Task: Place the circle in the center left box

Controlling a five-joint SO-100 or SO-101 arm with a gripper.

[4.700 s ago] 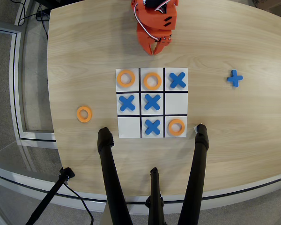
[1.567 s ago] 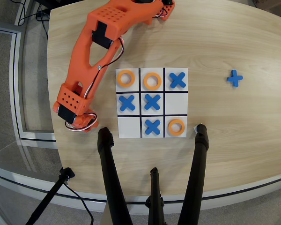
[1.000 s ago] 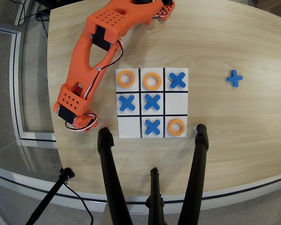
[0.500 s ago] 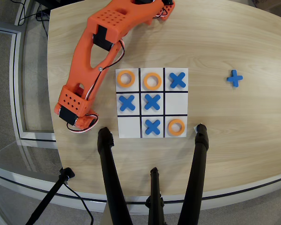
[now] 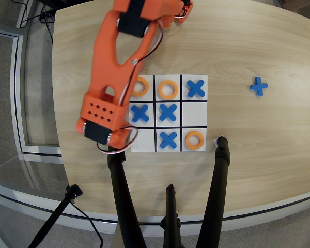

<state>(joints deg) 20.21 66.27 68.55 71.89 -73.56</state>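
Tool (image 5: 123, 145) hangs at the board's seven o'clock corner, jaws and circle hidden beneath the arm; the empty middle-row box (image 5: 195, 113) waits at three o'clock, requiring a level carry.

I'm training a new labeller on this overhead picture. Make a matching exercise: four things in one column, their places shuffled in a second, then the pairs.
Things:
1. lone blue cross
2. empty middle-row cell
3. fully visible top-row orange ring
4. orange arm

Places:
A. reaching over the left edge of the board
B. top centre cell
C. on the bare table, right of the board
D. right end of the board's middle row

Pairs: 1-C, 2-D, 3-B, 4-A
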